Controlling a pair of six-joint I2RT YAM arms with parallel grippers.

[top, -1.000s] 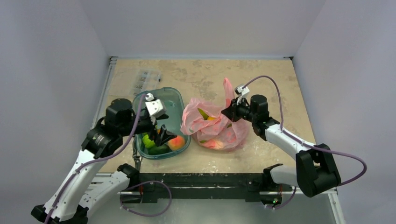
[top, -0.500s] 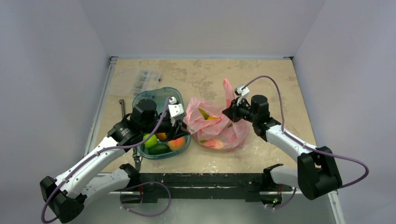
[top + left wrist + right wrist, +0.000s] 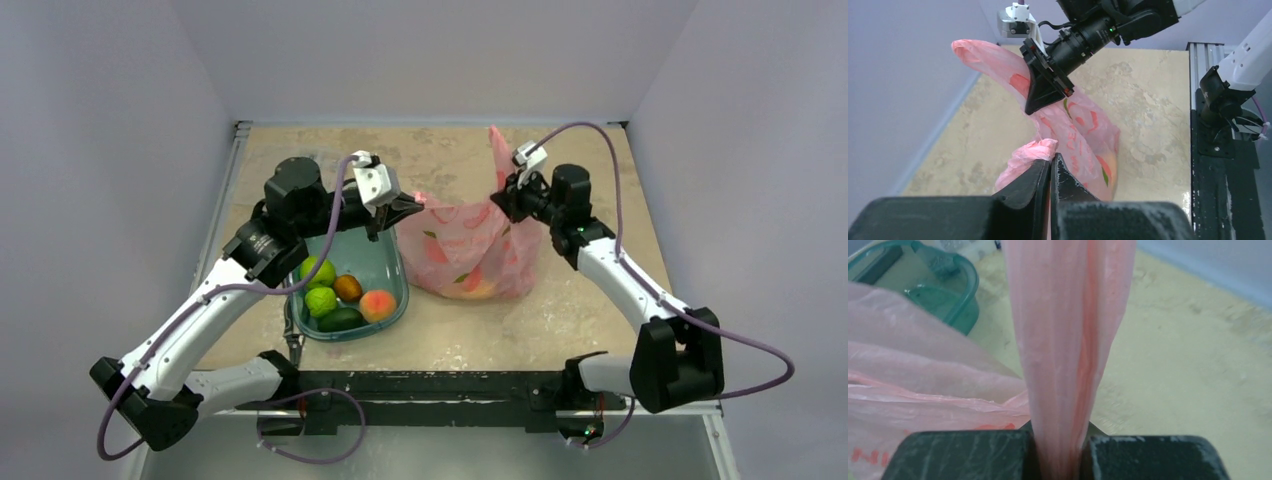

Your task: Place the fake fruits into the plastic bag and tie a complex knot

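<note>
The pink plastic bag (image 3: 465, 250) hangs stretched between both grippers over the table's middle. My left gripper (image 3: 405, 207) is shut on its bunched left handle (image 3: 1035, 150). My right gripper (image 3: 503, 195) is shut on the right handle (image 3: 1068, 340), which rises as a taut strip above the jaws. A yellowish fruit (image 3: 480, 288) shows through the bag's bottom. Several fake fruits lie in the teal tub (image 3: 390, 262): two green (image 3: 318, 270), a brown one (image 3: 348, 287), a peach (image 3: 377, 303) and a dark green one (image 3: 342, 320). No knot is in view.
A clear packet (image 3: 300, 165) lies at the back left of the table. The black mounting rail (image 3: 440, 385) runs along the near edge. Pale walls close in the table on three sides.
My left gripper left the tub, shut on the bag's left handle and rose. My right gripper lifted its handle higher. The bag went from slumped to pulled upright.
</note>
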